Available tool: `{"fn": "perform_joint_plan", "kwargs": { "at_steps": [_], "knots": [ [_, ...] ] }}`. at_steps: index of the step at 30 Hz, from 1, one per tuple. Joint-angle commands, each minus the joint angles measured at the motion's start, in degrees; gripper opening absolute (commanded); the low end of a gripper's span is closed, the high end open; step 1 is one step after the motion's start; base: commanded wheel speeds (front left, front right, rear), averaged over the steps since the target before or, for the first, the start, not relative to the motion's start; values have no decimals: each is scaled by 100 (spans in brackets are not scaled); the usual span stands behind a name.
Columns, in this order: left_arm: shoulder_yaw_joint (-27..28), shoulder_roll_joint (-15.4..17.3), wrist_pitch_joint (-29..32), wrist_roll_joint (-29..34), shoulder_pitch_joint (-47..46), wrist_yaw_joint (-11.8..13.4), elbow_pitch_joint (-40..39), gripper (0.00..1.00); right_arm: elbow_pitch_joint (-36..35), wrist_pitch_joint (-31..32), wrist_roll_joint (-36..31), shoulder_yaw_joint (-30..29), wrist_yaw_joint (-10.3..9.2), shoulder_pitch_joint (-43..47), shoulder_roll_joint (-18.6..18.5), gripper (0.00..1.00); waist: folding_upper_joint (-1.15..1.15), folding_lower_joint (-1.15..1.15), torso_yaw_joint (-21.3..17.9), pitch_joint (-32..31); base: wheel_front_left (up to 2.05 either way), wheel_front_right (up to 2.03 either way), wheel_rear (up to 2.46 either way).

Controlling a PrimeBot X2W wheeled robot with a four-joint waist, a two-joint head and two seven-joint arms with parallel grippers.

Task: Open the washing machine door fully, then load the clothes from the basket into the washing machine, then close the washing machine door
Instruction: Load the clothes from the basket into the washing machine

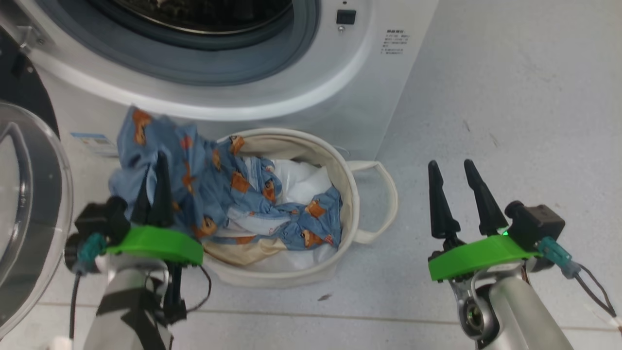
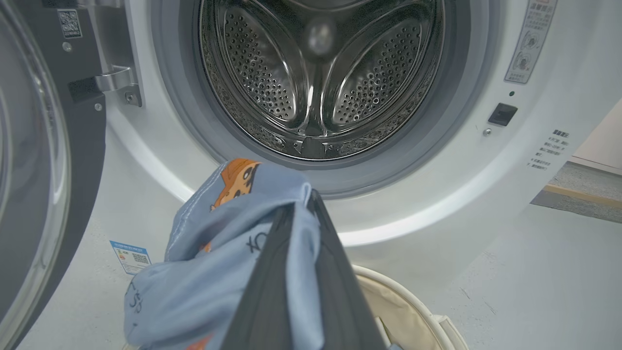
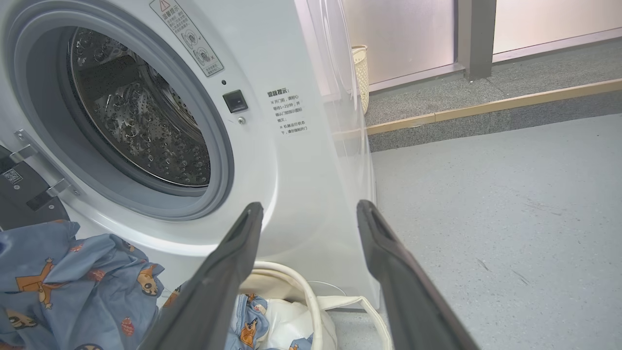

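Our left claw is clamped on the blue clothes, which trail from the basket below the washer mouth. We should lift high, clear the rim and push deep. The right claw stands apart, empty.

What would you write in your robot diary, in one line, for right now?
washing machine door: open | left gripper: shut on clothes, partly above basket | right gripper: open, empty

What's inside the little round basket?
Blue clothes with cartoon faces, a white sheet and a cream piece. The bottom of the basket is covered, so anything underneath is hidden.
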Motion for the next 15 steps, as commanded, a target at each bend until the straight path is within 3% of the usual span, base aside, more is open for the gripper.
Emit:
{"fn": "perform_joint_plan", "kwargs": {
  "at_steps": [1, 11, 15],
  "knots": [
    [137, 92, -67, 37, 97, -31, -246, 0, -148, -70, 47, 119, 1, 98, 29, 100, 0, 0, 46, -184, 0, 0, 0],
    [41, 79, -67, -427, 666, 85, -705, 0, -138, -70, 91, 114, 1, 290, 29, 100, 0, 0, 97, -349, 0, 0, 0],
    [-60, 78, -67, -474, 701, 141, -814, 0, -161, -70, 494, 54, 1, 330, 29, 100, 0, 0, 139, -302, 0, 0, 0]
  ]
}}
